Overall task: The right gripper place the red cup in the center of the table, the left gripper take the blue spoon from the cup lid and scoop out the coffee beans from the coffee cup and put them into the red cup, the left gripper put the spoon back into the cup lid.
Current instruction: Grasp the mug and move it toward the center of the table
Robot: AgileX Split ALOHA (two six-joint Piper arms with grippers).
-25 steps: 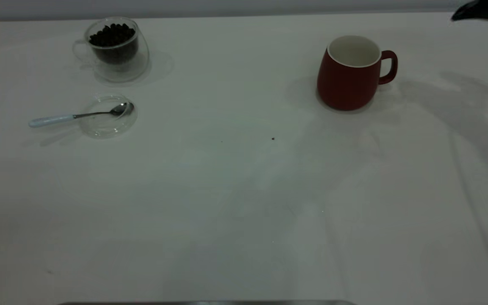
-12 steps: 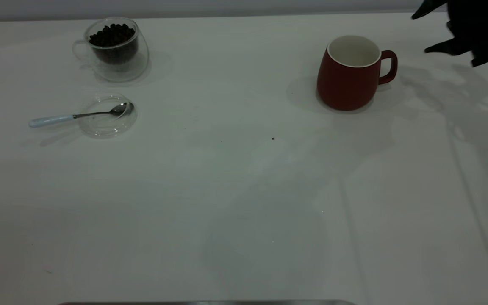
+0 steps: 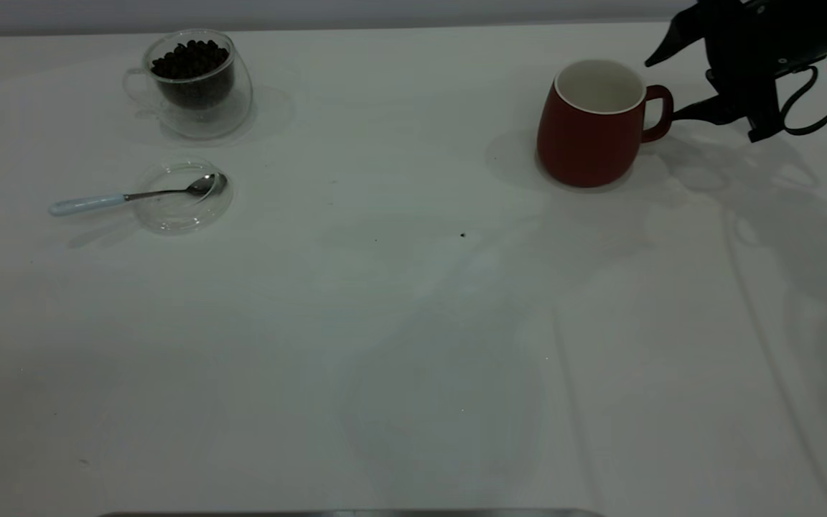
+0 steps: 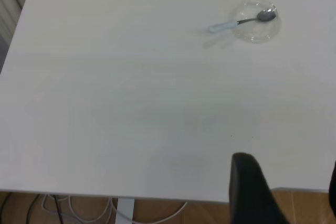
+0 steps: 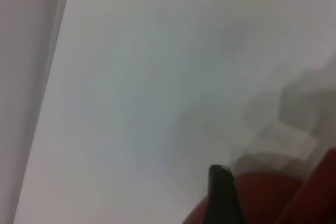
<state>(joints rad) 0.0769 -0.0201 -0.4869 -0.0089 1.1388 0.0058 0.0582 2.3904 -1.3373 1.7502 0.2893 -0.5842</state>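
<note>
The red cup (image 3: pixel 589 133) stands upright at the back right of the table (image 3: pixel 399 345), with its handle toward the right. My right gripper (image 3: pixel 662 89) is open at the handle, one finger above it and one beside it, not closed on it. In the right wrist view one fingertip (image 5: pixel 221 192) lies against the red cup (image 5: pixel 265 198). The blue spoon (image 3: pixel 130 196) lies with its bowl in the cup lid (image 3: pixel 182 197) at the left. The coffee cup (image 3: pixel 198 82) with coffee beans (image 3: pixel 191 59) stands behind it. My left gripper (image 4: pixel 289 192) is open over the table's edge, far from the spoon (image 4: pixel 239 22) and lid (image 4: pixel 257 24).
A single stray bean (image 3: pixel 462 235) lies near the table's middle. The right arm's black cable (image 3: pixel 812 100) hangs behind the gripper. The table's far edge runs just behind both cups.
My right gripper has come in from the back right corner and moved down and left to the red cup's handle. Cup, spoon, lid and coffee cup have not moved.
</note>
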